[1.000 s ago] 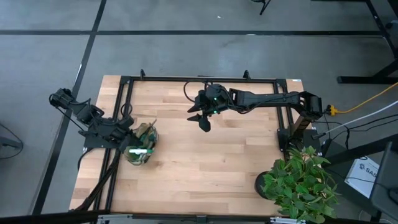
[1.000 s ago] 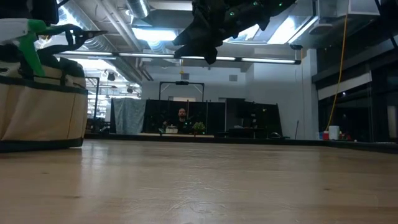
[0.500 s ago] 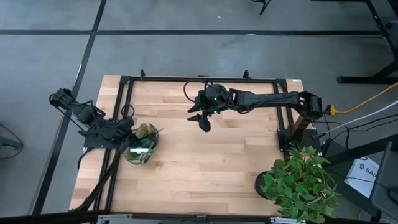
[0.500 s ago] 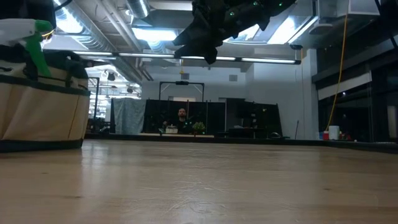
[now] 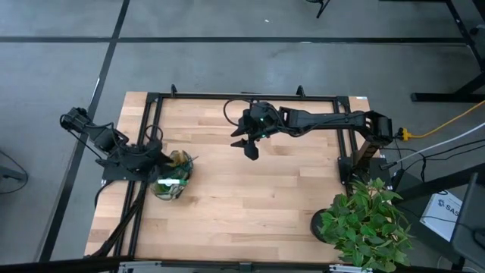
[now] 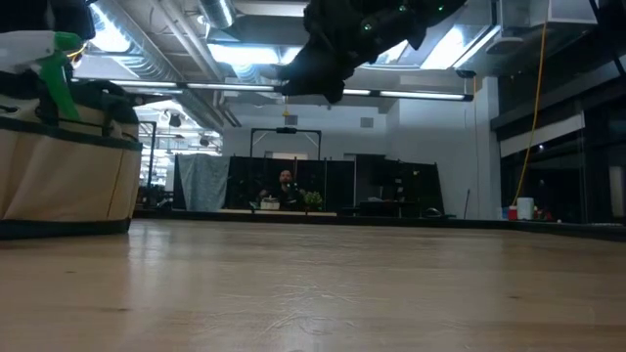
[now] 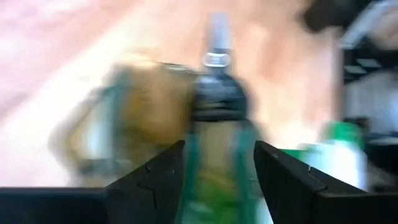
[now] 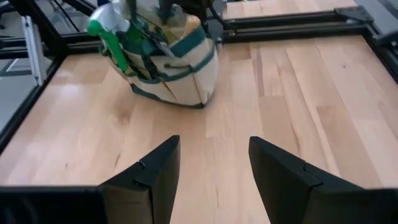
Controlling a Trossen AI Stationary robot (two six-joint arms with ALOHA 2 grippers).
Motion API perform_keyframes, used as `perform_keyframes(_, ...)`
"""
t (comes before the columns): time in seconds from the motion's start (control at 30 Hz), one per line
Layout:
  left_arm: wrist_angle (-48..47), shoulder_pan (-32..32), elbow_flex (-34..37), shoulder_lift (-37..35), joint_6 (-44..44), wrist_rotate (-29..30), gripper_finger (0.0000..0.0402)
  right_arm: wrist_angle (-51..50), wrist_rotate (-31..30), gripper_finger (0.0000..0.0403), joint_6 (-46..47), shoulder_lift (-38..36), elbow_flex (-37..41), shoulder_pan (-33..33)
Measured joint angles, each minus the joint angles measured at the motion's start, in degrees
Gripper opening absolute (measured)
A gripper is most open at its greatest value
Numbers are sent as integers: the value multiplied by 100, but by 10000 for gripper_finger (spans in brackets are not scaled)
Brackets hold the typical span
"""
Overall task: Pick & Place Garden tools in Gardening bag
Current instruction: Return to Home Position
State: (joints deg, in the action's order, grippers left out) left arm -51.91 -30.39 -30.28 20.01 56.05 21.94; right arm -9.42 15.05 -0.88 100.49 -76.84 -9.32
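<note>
High view places the left gripper, jaws apart, over the gardening bag at the left side of the worktop, a green spray bottle poking out of its top, and the right gripper, jaws apart and empty, above the far middle.

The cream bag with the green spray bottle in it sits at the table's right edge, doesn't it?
No: in the high view the gardening bag, spray bottle in it, sits near the left edge of the table, under the left gripper; the right gripper hangs over the middle.
</note>
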Motion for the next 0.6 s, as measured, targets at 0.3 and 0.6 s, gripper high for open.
perform_keyframes(0.3,-722,0,11,174,81,67,177,-392,0,195,89,0,0,-136)
perform_keyframes(0.6,-572,0,11,157,135,92,165,-416,2,195,-37,0,-2,-162)
